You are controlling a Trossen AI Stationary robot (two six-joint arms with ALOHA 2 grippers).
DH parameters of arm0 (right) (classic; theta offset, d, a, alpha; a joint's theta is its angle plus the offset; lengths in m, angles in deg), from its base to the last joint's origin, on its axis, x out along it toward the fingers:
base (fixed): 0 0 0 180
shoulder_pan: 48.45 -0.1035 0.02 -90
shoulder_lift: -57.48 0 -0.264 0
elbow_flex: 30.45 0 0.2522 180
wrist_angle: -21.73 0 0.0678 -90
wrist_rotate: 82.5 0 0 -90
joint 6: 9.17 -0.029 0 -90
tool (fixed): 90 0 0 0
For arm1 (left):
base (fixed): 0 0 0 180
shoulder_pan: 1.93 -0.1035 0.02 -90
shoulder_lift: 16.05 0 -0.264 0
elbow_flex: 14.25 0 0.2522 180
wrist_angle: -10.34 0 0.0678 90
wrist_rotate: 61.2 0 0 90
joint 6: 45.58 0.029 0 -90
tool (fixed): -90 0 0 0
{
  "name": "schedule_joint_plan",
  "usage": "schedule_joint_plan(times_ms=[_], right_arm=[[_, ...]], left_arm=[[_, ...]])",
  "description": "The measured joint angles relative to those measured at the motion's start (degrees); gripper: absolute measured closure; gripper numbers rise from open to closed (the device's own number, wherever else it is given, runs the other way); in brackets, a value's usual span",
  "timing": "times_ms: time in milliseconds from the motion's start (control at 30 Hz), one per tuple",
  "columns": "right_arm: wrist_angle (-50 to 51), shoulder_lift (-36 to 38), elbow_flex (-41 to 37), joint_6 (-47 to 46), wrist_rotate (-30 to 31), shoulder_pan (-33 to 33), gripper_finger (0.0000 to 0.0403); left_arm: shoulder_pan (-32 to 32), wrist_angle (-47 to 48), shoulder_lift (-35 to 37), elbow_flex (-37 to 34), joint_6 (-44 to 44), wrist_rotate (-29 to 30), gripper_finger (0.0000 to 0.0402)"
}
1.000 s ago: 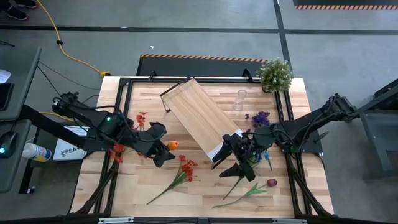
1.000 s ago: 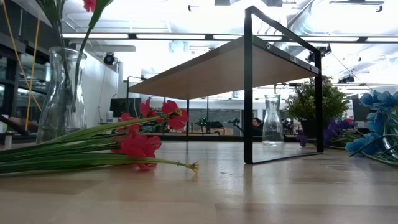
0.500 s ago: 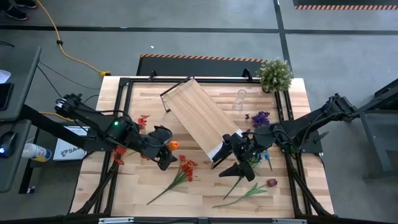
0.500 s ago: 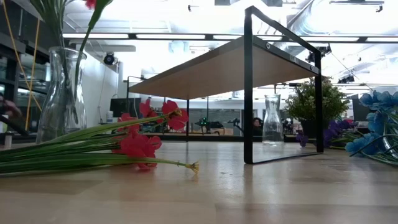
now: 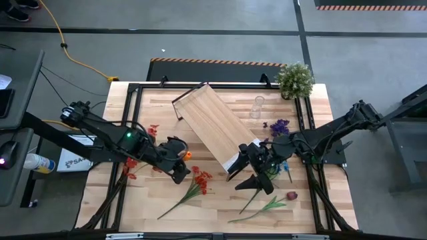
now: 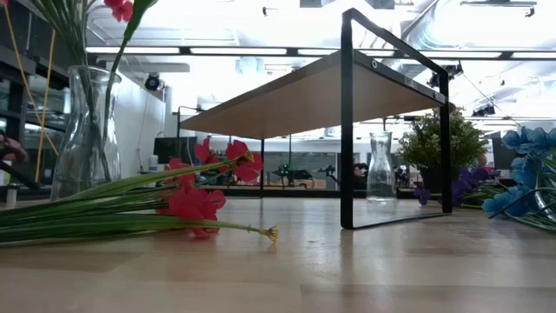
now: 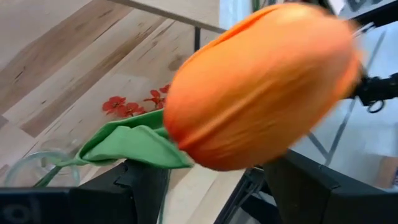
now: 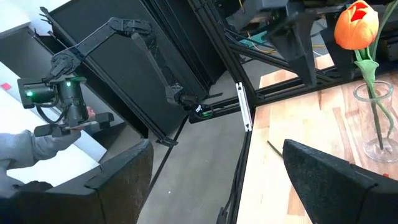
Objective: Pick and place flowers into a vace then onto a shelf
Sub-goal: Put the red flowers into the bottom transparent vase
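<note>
An orange tulip point(image 5: 187, 155) stands with its stem in a glass vase point(image 8: 377, 127) left of the table's middle. In the low view, that vase point(image 6: 87, 130) also holds other green stems and a red bloom. My left gripper point(image 5: 178, 164) hovers over the vase, tipped down and open. The tulip's bloom point(image 7: 261, 81) shows big above the gap between its fingers. My right gripper point(image 5: 248, 179) waits open in the air by the white end of the shelf point(image 5: 213, 127). Red flowers point(image 5: 199, 180), a dark red one point(image 5: 291, 195) and blue ones point(image 5: 283, 165) lie on the table. My left gripper stands open around the tulip, slanting down from the table's left. The green leaf point(image 7: 134, 140) lies just over one finger point(image 7: 146, 186). Whether a finger touches the leaf or the stem, I cannot tell. The bloom hides the stem there.
An empty glass vase point(image 5: 257, 107) and a bushy potted plant point(image 5: 295, 79) stand at the far right. A purple flower point(image 5: 279, 125) lies beside the shelf. More red blooms point(image 5: 152, 129) show at the left. Beyond the table, a person's grey sleeve point(image 8: 28, 149) shows.
My left gripper has crept toward the table's right and near edges, sunk a little and tipped further down. The orange bloom has stayed nearly where it was. The red bloom over the vase has dipped slightly.
</note>
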Motion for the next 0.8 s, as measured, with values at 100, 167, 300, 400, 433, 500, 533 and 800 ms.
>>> schedule_joint_plan(times_ms=[100,167,300,400,433,500,533,800], right_arm=[[0.0,0.0,0.0,0.0,-0.06,0.0,0.0059],[0.0,0.0,0.0,0.0,-0.08,0.0,0.0059],[-0.01,0.0,0.0,1.4,-0.08,-0.02,0.0059],[0.0,0.0,0.0,3.24,-0.08,-0.05,0.0059],[0.0,0.0,0.0,4.3,-0.06,-0.23,0.0059],[0.06,0.0,0.0,6.83,0.28,-0.83,0.0059],[0.14,0.0,0.0,8.06,0.95,-1.24,0.0059],[3.32,0.0,0.0,13.32,10.67,-5.06,0.0059]], left_arm=[[0.0,0.09,-0.22,-0.04,-0.02,-0.05,0.0119],[0.0,-0.03,-0.42,-0.02,-0.02,0.02,0.0119],[0.0,-0.11,-0.49,-0.04,-0.5,0.07,0.0119],[-0.03,-0.09,-0.52,-0.04,-2.62,0.11,0.0119],[-0.02,-0.09,-0.53,-0.04,-3.31,0.21,0.0119],[-0.04,-0.09,-0.51,-0.04,-4.87,0.44,0.0119],[-0.04,-0.09,-0.51,-0.04,-5.81,0.49,0.0119],[-0.27,-0.11,-0.51,-0.04,-14.92,1.0,0.0119]])
